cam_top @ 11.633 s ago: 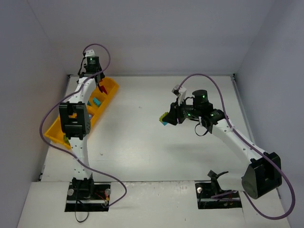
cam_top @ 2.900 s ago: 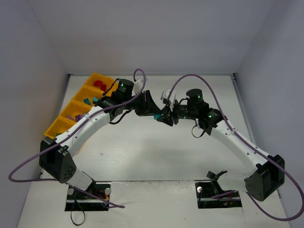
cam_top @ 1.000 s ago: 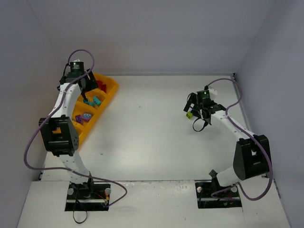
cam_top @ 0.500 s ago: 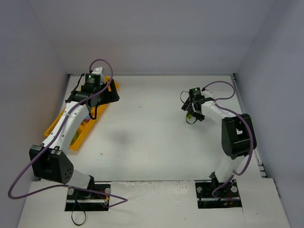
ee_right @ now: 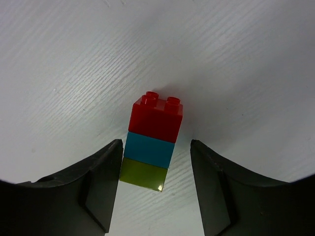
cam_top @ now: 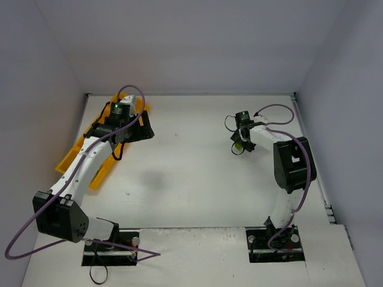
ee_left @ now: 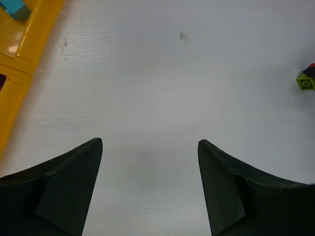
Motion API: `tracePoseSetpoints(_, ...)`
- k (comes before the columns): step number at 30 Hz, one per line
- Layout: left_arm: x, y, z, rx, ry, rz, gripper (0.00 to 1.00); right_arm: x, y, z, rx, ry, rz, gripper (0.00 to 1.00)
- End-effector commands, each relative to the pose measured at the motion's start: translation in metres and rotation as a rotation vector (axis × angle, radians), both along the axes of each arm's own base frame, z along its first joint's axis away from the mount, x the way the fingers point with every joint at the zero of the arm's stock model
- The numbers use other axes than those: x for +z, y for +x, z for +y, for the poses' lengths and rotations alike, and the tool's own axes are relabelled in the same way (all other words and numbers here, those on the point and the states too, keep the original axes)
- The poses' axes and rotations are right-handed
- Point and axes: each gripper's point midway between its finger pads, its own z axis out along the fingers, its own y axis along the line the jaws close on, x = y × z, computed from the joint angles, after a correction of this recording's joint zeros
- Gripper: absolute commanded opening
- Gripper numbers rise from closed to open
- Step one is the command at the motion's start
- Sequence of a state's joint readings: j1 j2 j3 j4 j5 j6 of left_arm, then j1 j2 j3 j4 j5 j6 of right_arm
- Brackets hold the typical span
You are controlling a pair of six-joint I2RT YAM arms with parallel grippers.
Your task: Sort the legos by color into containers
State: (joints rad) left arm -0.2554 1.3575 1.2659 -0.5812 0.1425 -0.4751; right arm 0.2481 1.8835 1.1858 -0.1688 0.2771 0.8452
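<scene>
lego stack [ee_right: 151, 147] red-teal-lime: on table between right gripper [ee_right: 155, 145] fingers, long axis along them, red end outward | jaws narrow, gap on one side, no clamp yet | left gripper [ee_left: 150, 147] wide, empty, beside tray [ee_left: 34, 37], well apart from stack

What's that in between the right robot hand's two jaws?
A little lego stack, red, teal and lime green bricks, resting on the white table. The right wrist view shows it best.

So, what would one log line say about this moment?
left tool: open, empty, over table beside tray | right tool: open, straddling red-teal-lime stack on table, not clamped | stage: pre-grasp
</scene>
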Motion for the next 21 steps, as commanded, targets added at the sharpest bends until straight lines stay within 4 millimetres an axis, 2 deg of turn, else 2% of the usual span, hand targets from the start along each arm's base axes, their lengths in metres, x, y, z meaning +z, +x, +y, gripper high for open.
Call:
tracePoseSetpoints(1,0.022,-0.001,-0.006,-0.014,-0.033,-0.065,0.72,0.009,0.013,-0.007,-0.025,-0.035,-0.03,0.53)
tracePoseSetpoints(5,0.025,0.0,-0.007,-0.02,-0.034,-0.073,0.72,0.006,0.01,-0.009,0.008,-0.071,-0.022,0.38)
tracePoseSetpoints(6,0.026,-0.001,-0.008,-0.025,-0.036,-0.075,0.72,0.007,0.009,-0.009,0.019,-0.075,-0.024,0.28)
tracePoseSetpoints(7,0.027,0.0,-0.008,-0.03,-0.038,-0.078,0.72,0.006,0.008,-0.008,0.037,-0.077,-0.018,0.22)
tracePoseSetpoints(9,0.031,0.0,-0.013,-0.056,-0.051,-0.088,0.72,0.014,0.012,-0.005,0.122,-0.094,-0.045,0.07)
tracePoseSetpoints(10,0.034,0.0,-0.015,-0.066,-0.058,-0.096,0.72,0.017,0.013,0.003,0.173,-0.087,-0.057,0.04)
tracePoseSetpoints(11,0.036,0.0,-0.018,-0.079,-0.066,-0.104,0.72,0.028,0.018,0.009,0.218,-0.086,-0.107,0.0)
tracePoseSetpoints(12,0.039,-0.001,-0.023,-0.104,-0.083,-0.112,0.72,0.033,0.018,0.014,0.315,-0.119,-0.117,0.0)
tracePoseSetpoints(16,0.053,-0.002,-0.04,-0.183,-0.149,-0.136,0.72,0.082,0.019,0.067,0.625,-0.161,-0.3,0.0)
tracePoseSetpoints(17,0.056,-0.002,-0.044,-0.194,-0.166,-0.142,0.72,0.099,0.008,0.094,0.733,-0.141,-0.358,0.0)
tracePoseSetpoints(19,0.064,-0.005,-0.056,-0.236,-0.228,-0.142,0.72,0.121,0.001,0.118,0.893,-0.157,-0.445,0.0)
tracePoseSetpoints(20,0.07,-0.004,-0.061,-0.251,-0.252,-0.156,0.72,0.136,-0.015,0.141,1.017,-0.087,-0.508,0.0)
tracePoseSetpoints(21,0.075,-0.004,-0.065,-0.258,-0.283,-0.158,0.72,0.146,-0.021,0.15,1.076,-0.064,-0.547,0.0)
